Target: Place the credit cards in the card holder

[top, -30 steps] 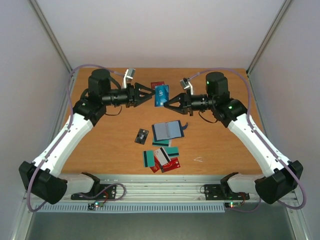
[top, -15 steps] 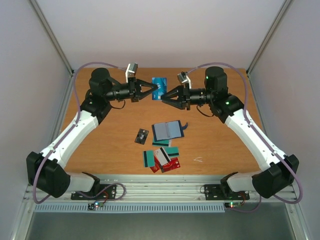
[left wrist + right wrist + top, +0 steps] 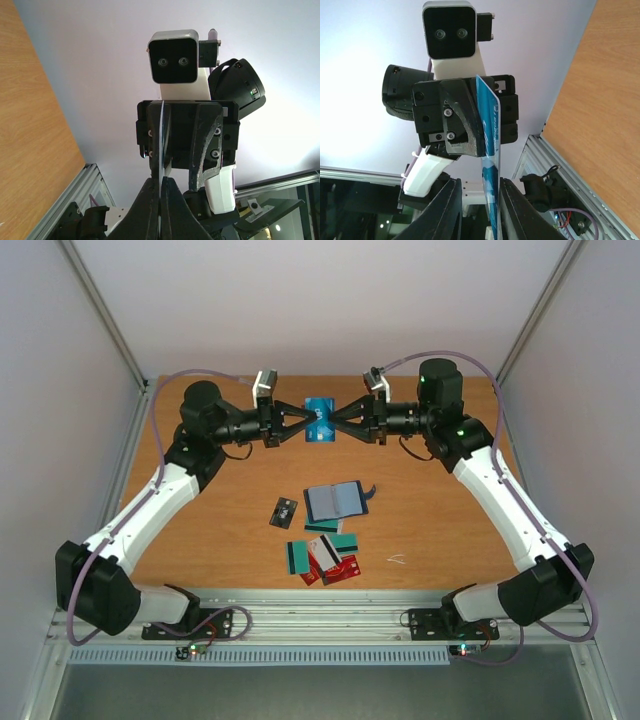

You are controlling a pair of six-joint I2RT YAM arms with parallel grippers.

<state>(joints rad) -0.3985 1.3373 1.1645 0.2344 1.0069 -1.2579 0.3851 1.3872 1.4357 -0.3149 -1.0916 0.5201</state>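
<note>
A teal credit card [image 3: 320,421] hangs in the air over the back middle of the table, held between both grippers. My left gripper [image 3: 305,424] is shut on its left edge; in the left wrist view the card [image 3: 162,140] shows edge-on between the closed fingertips of that gripper [image 3: 161,200]. My right gripper [image 3: 337,423] is open, its fingers on either side of the card's right end [image 3: 490,165], with a gap on one side [image 3: 479,183]. The card holder [image 3: 335,500] lies open on the table. Several more credit cards [image 3: 325,553] lie below it, and a dark one [image 3: 284,511] to its left.
The wooden table [image 3: 430,520] is bounded by grey walls at the sides and back and an aluminium rail [image 3: 320,605] at the near edge. A small pale scrap [image 3: 397,560] lies at the front right.
Both grippers have risen and come together at the back middle. The right one carried the teal card there; the left one has closed its fingers on the card's other end.
</note>
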